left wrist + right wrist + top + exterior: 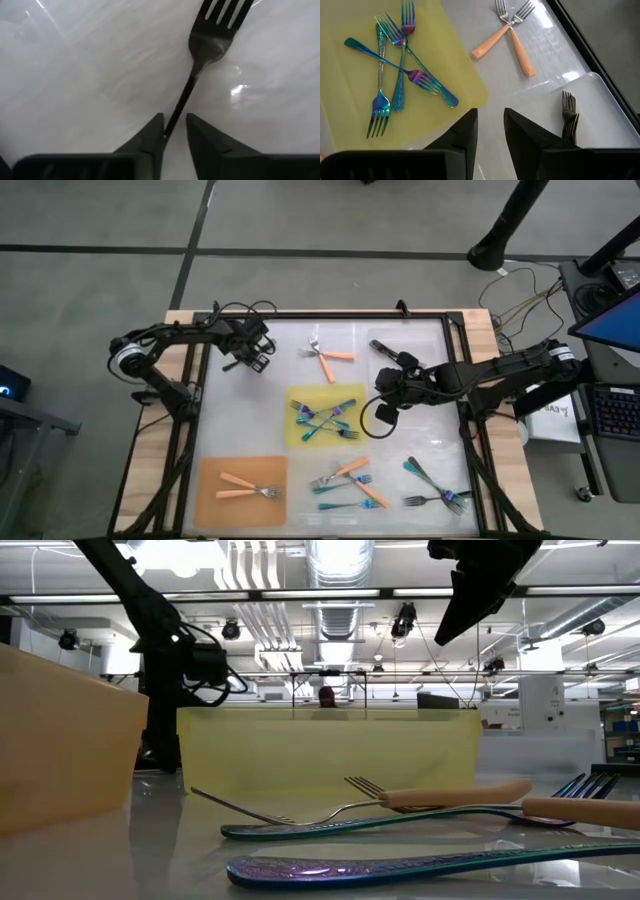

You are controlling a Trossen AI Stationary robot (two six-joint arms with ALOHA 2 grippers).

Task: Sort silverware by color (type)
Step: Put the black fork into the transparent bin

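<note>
My left gripper (252,358) is at the table's far left, closing on a dark fork (216,35). My right gripper (384,398), part open and holding nothing, hovers just right of the yellow mat (300,435); it also shows in the right wrist view (490,125). Several iridescent blue-teal forks (400,65) lie crossed on the yellow mat. Two orange-handled forks (330,360) lie crossed at the far middle, and two more (245,488) lie on the orange mat. Dark forks (568,117) lie on a clear sheet at the far right. Mixed forks (350,480) lie near right. My left gripper has the dark fork's thin handle (172,122) between its two fingers, not yet gripped. The fork runs on along the fingers, and its tines (225,10) point away from the gripper. Whether the head rests on the white table or hangs just over it, I cannot tell.
The orange mat (210,505) lies at the near left corner. More iridescent and dark forks (440,490) lie at the near right. A black frame (465,370) runs round the white top. A cable loop (372,420) hangs by my right gripper. Bare white surface lies between the mats.
</note>
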